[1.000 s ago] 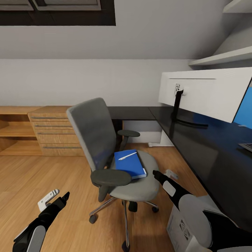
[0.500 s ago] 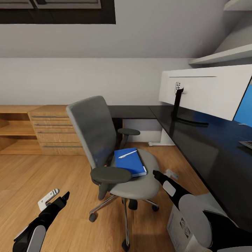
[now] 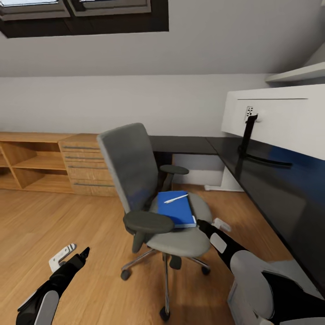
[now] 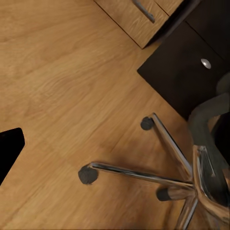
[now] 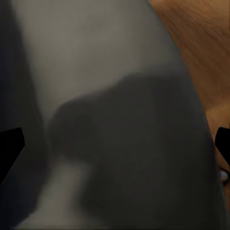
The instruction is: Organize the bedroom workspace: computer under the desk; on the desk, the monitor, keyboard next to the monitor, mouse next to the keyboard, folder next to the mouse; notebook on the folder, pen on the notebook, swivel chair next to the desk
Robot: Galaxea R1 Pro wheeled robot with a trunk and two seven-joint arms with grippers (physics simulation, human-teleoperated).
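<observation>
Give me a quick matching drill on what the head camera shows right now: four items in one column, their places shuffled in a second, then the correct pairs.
Items:
1. pen
2. blue folder
3. monitor
4. wooden drawer unit

Places:
A. standing on the dark desk
B. lying on the swivel chair seat
C. against the wall, behind the chair
D. lying on top of the blue item

Pairs: 1-D, 2-B, 3-A, 4-C
</observation>
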